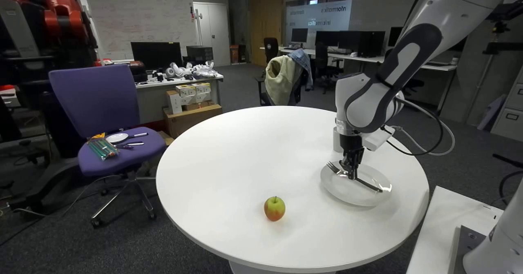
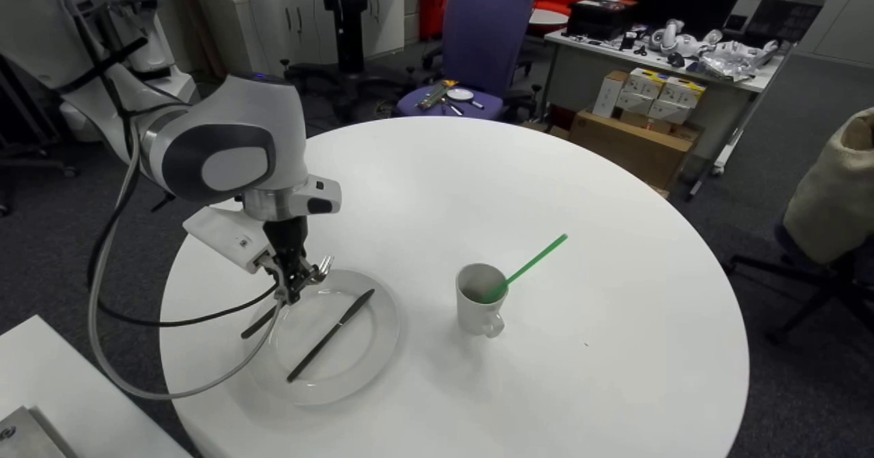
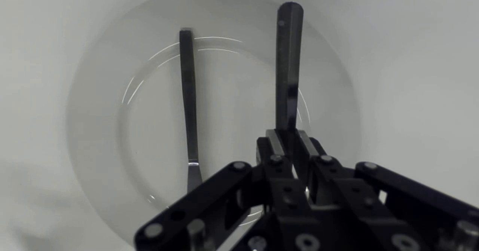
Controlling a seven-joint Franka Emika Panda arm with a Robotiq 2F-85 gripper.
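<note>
My gripper (image 1: 352, 175) is shut on the dark handle of a fork (image 1: 369, 185), over a white plate (image 1: 339, 192). The gripper (image 2: 292, 294) also shows in an exterior view, with the fork's silver tines (image 2: 325, 265) sticking out on its far side. In the wrist view the fork handle (image 3: 289, 60) runs up from between the fingertips (image 3: 288, 135) and looks larger than the knife, so closer to the camera. The tines are hidden there. A dark-handled knife (image 2: 332, 334) lies across the plate (image 2: 379, 362), beside the fork and apart from the gripper; it also shows in the wrist view (image 3: 189, 90).
A white mug (image 2: 478, 308) holding a green straw (image 2: 536, 263) stands beside the plate on the round white table (image 2: 580, 390). A green-red apple (image 1: 274, 208) sits nearer the table's edge. A purple chair (image 1: 98, 102) with small items on its seat stands beyond the table.
</note>
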